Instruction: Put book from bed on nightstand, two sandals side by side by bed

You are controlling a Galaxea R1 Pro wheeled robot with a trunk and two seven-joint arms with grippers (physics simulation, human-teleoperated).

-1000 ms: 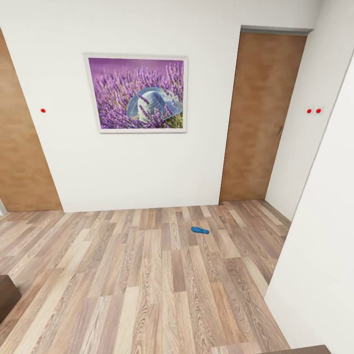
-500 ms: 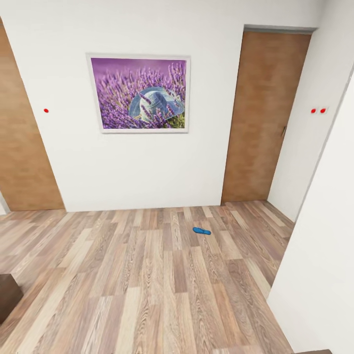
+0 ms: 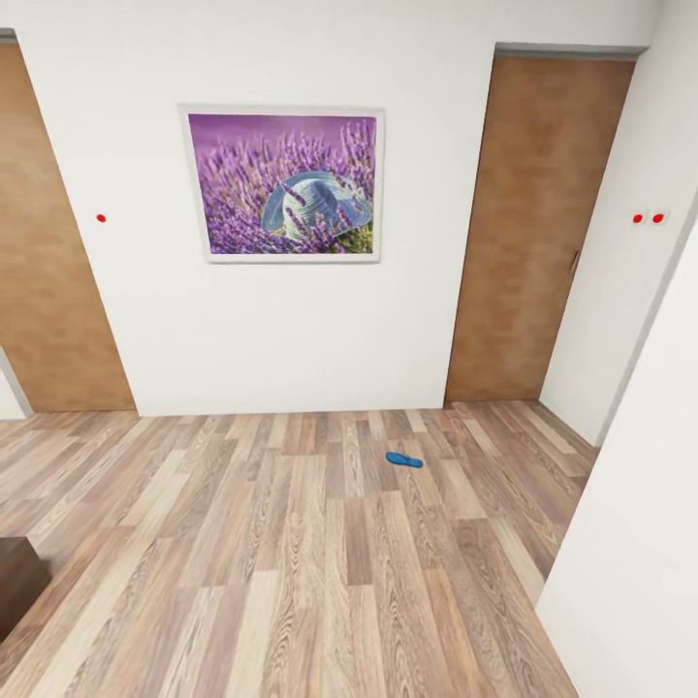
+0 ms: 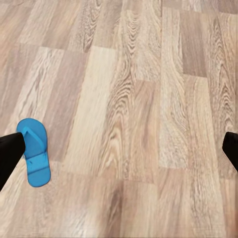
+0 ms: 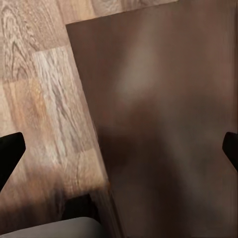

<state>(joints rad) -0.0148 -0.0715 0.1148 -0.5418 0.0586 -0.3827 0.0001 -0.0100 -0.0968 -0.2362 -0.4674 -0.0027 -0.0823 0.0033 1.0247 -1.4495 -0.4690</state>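
wood-plank floor [image 3: 291, 582] under a white wall [image 3: 291, 330] | two brown doors [image 3: 543, 223] with a lavender picture [image 3: 283, 184] between them | dark wood top [image 5: 168, 119] below right gripper [image 5: 119, 148], spread wide, holding nothing | left gripper [image 4: 119, 148] wide open too, empty | one blue sandal [image 3: 403, 460] flat on the floor near the right-hand door, another sandal [image 4: 33, 157] by the left fingertip [image 4: 10, 153]

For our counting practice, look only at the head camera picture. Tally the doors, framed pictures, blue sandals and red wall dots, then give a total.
Doors: 2
Framed pictures: 1
Blue sandals: 1
Red wall dots: 3
Total: 7
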